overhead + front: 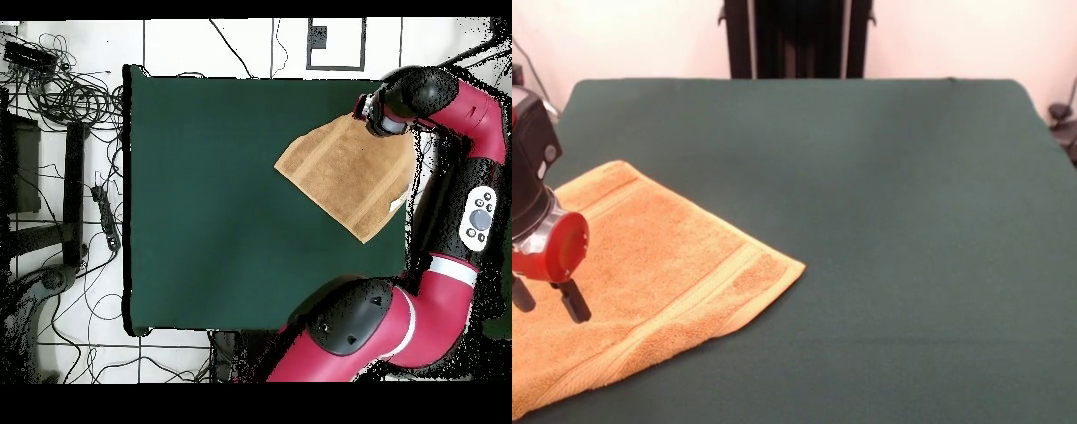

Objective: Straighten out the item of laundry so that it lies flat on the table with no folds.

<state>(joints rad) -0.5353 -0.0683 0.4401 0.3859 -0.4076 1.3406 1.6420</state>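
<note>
Table: a large rectangular table with a dark green cloth top (883, 221), seen whole in the overhead view (200, 200).
Towel: a small orange-tan terry-cloth hand towel (662, 274) lies on the table at the left edge of the front view, turned at an angle to the table's sides, one corner pointing toward the table's middle.
Towel in the overhead view: it (345, 175) sits near the table's right side and upper corner, a rough diamond with one corner reaching the right edge.
Towel surface: mostly flat; a woven ribbed border band runs across it near the end that points to the table's middle, and a thicker hemmed or doubled edge shows along the near side in the front view.
Gripper: a red and silver gripper with two short black fingers (547, 299) stands above the towel's left part in the front view.
Claw state: the two black fingertips are apart with a gap between them, holding nothing; they do not touch the cloth.
Arm: the red and black arm (460, 190) curves along the table's right side in the overhead view.
</note>
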